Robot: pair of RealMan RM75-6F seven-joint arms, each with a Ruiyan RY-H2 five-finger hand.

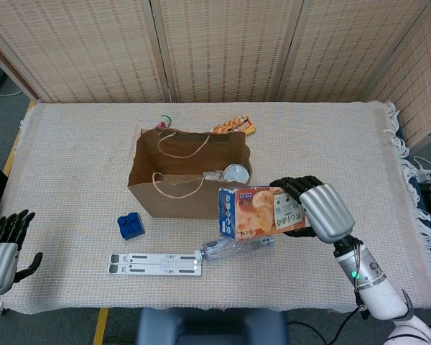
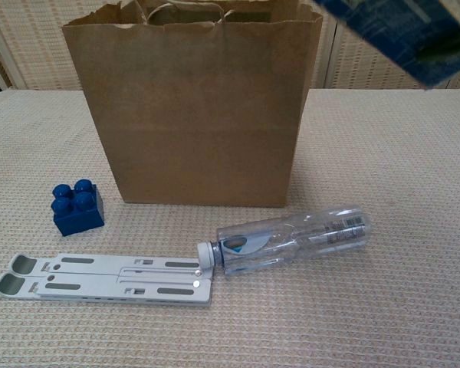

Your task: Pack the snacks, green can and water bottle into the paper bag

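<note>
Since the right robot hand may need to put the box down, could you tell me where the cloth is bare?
Bare: right of the paper bag to the fringed edge, and left of it. Crowded: in front, with water bottle, grey folding stand, blue block.
</note>
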